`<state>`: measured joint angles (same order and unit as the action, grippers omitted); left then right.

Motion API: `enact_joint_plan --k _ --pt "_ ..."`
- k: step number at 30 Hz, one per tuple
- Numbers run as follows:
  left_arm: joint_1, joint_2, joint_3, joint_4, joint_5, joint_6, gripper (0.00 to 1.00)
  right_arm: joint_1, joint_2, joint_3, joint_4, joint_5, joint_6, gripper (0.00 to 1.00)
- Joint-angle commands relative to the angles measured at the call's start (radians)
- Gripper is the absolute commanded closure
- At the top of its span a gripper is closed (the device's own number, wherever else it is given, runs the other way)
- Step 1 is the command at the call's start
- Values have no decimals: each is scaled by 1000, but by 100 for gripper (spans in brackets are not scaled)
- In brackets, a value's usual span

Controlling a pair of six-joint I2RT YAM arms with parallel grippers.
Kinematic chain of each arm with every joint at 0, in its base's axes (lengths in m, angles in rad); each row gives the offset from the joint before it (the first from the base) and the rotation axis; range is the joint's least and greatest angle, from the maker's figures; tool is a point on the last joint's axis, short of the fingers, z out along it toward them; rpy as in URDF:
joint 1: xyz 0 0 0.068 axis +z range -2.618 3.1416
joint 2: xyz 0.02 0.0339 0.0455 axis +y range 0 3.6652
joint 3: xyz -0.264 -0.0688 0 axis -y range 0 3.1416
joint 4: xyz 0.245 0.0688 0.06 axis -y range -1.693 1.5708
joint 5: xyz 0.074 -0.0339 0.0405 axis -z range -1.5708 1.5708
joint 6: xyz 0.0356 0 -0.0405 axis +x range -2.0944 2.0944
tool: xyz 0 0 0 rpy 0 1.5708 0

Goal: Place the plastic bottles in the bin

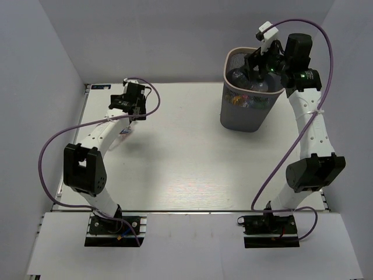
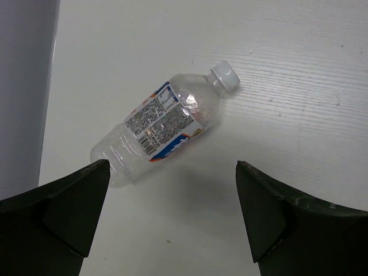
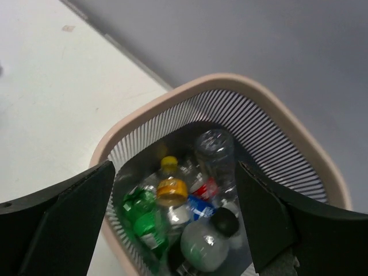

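One clear plastic bottle [image 2: 164, 123] with a white cap and a blue-and-orange label lies on its side on the white table. My left gripper [image 2: 172, 169] hovers just above and short of it, open, with nothing between its fingers. In the top view this bottle [image 1: 124, 133] is mostly hidden under the left arm. The grey mesh bin [image 1: 245, 114] stands at the back right. My right gripper [image 3: 175, 167] hangs open over its beige rim [image 3: 190, 92], holding nothing. Inside lie several bottles: a green one [image 3: 144, 215], a yellow-capped one [image 3: 172, 187], a clear one [image 3: 215, 152] and a black-capped one [image 3: 221, 227].
Grey walls close in the table on the left, back and right. The left bottle lies close to the table's left edge [image 2: 49, 115]. The bin sits near the back right corner, with the right arm [image 1: 309, 128] beside it.
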<state>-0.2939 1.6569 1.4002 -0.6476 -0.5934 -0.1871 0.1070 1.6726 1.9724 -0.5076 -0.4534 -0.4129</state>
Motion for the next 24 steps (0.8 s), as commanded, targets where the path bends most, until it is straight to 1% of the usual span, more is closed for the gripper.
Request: enact_joint_plan --k 1,2,3,4,5,6,7,8,10,11,14,15,18,19,21,24 --pt "33 1 39 41 76 95 0 -26 -40 4 -46 -116 57 10" --pt "47 10 48 42 90 133 0 -38 -77 -26 -26 -143 59 10" --pt "56 29 60 42 119 152 0 -41 -120 -109 31 -200 57 10" --pt "56 38 78 51 128 172 0 -44 -143 -139 49 -253 65 10" --pt "85 47 79 51 144 195 0 -50 -195 -164 64 -304 66 10" --pt "97 56 91 51 197 211 0 -53 -211 -225 82 -330 62 10" --pt "108 78 101 68 226 231 0 -55 -226 -240 83 -390 56 10" --pt "119 95 112 68 245 268 0 -61 -250 -256 74 -404 56 10" --pt "145 144 134 46 288 310 0 -69 -293 -331 64 -419 48 10" --pt "160 153 134 46 332 330 0 -75 -327 -374 64 -421 36 10" --pt "182 165 122 37 389 368 0 -85 -404 -464 58 -416 -3 10" --pt "193 176 111 23 424 392 0 -99 -416 -518 52 -419 -4 10" --pt "202 213 100 -21 460 446 0 -93 -468 -582 43 -418 -20 10" --pt "202 213 100 -30 472 459 0 -125 -484 -595 43 -421 -20 10" --pt "211 224 88 -30 491 478 0 -133 -499 -628 43 -419 -7 10" --pt "222 267 88 -52 506 479 0 -144 -517 -662 44 -430 22 10"
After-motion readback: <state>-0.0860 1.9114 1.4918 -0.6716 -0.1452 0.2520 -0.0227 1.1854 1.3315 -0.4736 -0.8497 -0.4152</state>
